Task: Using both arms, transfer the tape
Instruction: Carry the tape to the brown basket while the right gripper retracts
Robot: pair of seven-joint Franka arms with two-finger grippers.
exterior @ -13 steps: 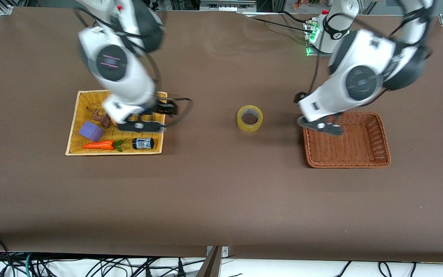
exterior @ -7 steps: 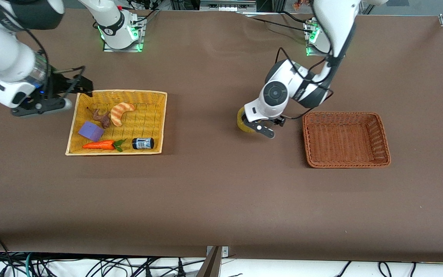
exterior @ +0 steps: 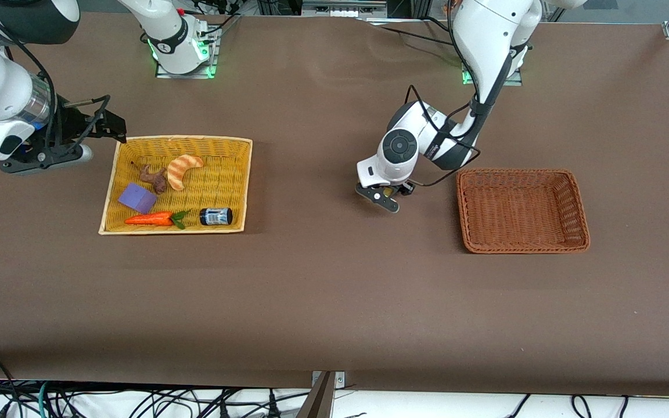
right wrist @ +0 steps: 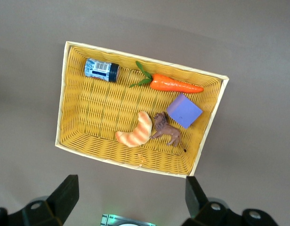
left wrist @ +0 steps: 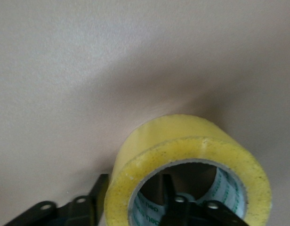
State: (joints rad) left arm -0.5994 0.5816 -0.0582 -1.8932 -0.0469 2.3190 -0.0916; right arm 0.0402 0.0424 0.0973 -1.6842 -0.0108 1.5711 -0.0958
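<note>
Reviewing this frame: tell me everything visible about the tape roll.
The tape is a thick ring of translucent yellowish packing tape on a grey inner core printed with green lettering. In the left wrist view one finger of the left gripper sits inside the core and the other outside the wall, so the gripper straddles the ring. It is over bare brown table between the two baskets. The front view hides nearly all of it under the gripper, so whether it rests on the table is unclear.

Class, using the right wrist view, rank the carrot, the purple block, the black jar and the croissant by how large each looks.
1. Carrot, longest with its leaves.
2. Croissant.
3. Purple block, close to the croissant, so that order is unsure.
4. Black jar, smallest.
All lie in the yellow basket.
</note>
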